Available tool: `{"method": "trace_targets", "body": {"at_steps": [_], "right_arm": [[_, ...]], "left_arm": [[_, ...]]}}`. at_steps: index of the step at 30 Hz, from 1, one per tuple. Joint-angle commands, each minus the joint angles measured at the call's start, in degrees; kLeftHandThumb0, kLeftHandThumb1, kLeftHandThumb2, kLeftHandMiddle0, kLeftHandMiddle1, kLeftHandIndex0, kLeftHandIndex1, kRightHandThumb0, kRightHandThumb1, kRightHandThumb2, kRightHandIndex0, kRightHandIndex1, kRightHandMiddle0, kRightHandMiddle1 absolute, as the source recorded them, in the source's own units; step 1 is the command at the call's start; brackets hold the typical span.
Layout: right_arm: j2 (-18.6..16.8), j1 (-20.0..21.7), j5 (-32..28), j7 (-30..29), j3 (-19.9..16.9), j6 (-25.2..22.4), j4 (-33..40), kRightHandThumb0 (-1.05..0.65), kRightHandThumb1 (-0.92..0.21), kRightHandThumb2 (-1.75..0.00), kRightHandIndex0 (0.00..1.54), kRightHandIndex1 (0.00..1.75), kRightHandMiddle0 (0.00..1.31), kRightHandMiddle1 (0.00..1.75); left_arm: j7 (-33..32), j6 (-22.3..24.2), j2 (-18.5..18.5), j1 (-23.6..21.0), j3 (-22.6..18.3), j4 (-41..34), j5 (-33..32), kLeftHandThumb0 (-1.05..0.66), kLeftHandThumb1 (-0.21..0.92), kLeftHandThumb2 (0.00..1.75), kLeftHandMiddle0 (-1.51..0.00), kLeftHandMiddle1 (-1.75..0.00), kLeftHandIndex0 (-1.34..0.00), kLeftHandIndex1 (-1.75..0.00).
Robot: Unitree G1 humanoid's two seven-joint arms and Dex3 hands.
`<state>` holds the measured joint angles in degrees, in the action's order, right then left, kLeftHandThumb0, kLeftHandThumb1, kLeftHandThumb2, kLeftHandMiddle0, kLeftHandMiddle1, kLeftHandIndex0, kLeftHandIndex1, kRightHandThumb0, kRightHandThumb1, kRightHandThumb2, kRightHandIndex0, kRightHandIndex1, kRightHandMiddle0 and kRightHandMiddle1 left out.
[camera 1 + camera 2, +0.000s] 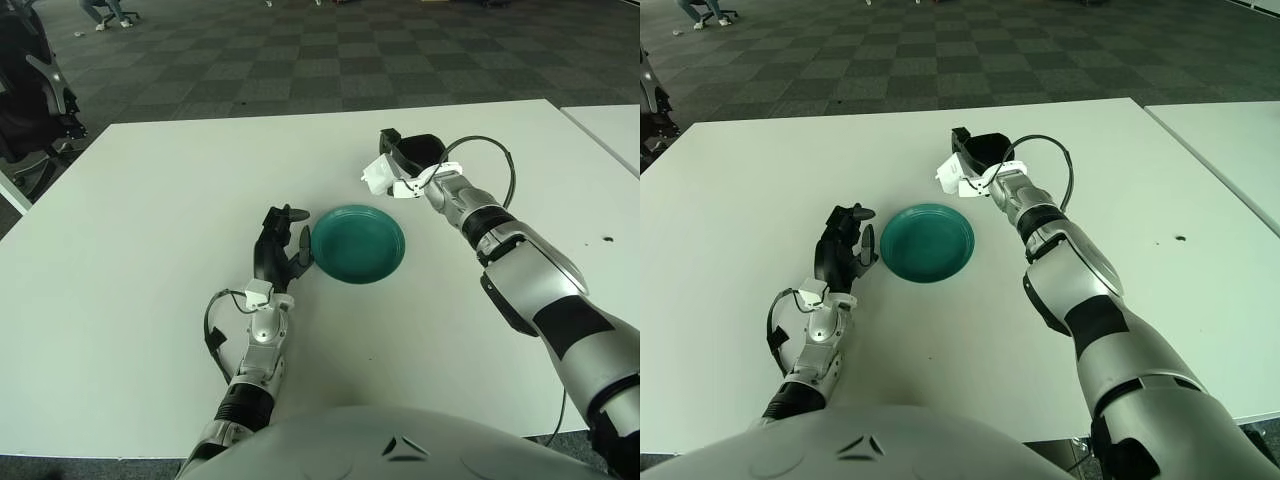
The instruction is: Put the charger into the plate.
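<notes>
A teal plate [358,243] sits on the white table [150,250] near the middle. My right hand [408,160] is just beyond the plate's far right rim, its black fingers curled around a small white charger [376,175] held above the table. The same hand shows in the right eye view [975,155] with the charger [950,173] at its left side. My left hand [280,245] is beside the plate's left rim, fingers upright and spread, holding nothing.
A second white table [610,125] stands at the right with a gap between. A black cable [485,150] loops over my right wrist. Dark chairs [30,100] stand off the far left corner on the checkered floor.
</notes>
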<state>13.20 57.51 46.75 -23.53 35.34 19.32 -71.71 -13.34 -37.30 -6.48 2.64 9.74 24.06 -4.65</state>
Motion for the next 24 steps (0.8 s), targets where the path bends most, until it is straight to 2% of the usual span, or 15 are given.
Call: {"method": "trace_targets", "body": {"at_steps": [1, 3, 6, 10, 15, 20, 24], "right_arm": [[1.6, -0.8, 0.0, 0.2, 0.2, 1.7, 4.4, -0.49, -0.31, -1.32, 1.26, 1.75, 0.62, 1.75], [2.0, -1.6, 0.1, 1.3, 0.4, 2.2, 6.8, -0.49, -0.31, -1.32, 1.26, 1.75, 0.62, 1.75], [2.5, -2.4, 0.3, 2.7, 0.6, 2.8, 9.1, -0.49, -0.31, -1.32, 1.27, 1.75, 0.62, 1.75], [3.3, -4.0, 0.9, 4.0, 1.0, 2.8, 13.3, -0.48, -0.31, -1.32, 1.27, 1.75, 0.62, 1.75], [6.2, -8.7, 2.1, 8.0, 1.1, 1.5, 24.8, -0.48, -0.32, -1.31, 1.24, 1.75, 0.61, 1.75], [7.9, -11.7, 2.1, 11.6, 0.4, 0.8, 30.8, -0.47, -0.36, -1.26, 1.23, 1.75, 0.58, 1.75], [9.5, -16.0, 1.7, 13.2, -0.3, 1.2, 36.2, -0.45, -0.42, -1.19, 1.21, 1.75, 0.53, 1.75]], "left_arm": [[-1.3, 0.2, -8.0, 6.2, 0.6, 5.5, -0.2, -0.67, 0.92, 0.75, -0.35, 0.0, -0.36, -1.22], [-1.6, 0.1, -7.8, 6.2, 0.9, 5.5, 0.5, -0.7, 0.92, 0.8, -0.31, 0.0, -0.23, -1.08], [-1.7, 0.0, -7.7, 6.2, 1.1, 5.4, 0.8, -0.72, 0.92, 0.83, -0.29, 0.0, -0.19, -1.01], [-1.4, -0.2, -7.6, 6.3, 1.2, 5.2, 0.9, -0.74, 0.92, 0.86, -0.28, 0.0, -0.19, -0.99], [-0.6, -0.3, -7.3, 6.4, 1.2, 5.2, 0.3, -0.75, 0.92, 0.87, -0.27, 0.0, -0.2, -1.0], [-0.5, -0.5, -7.5, 6.5, 1.3, 5.3, 0.2, -0.74, 0.92, 0.88, -0.27, 0.0, -0.22, -1.03], [-0.5, -0.2, -7.5, 6.7, 1.3, 5.2, 0.2, -0.73, 0.92, 0.89, -0.27, -0.01, -0.25, -1.06]]}}
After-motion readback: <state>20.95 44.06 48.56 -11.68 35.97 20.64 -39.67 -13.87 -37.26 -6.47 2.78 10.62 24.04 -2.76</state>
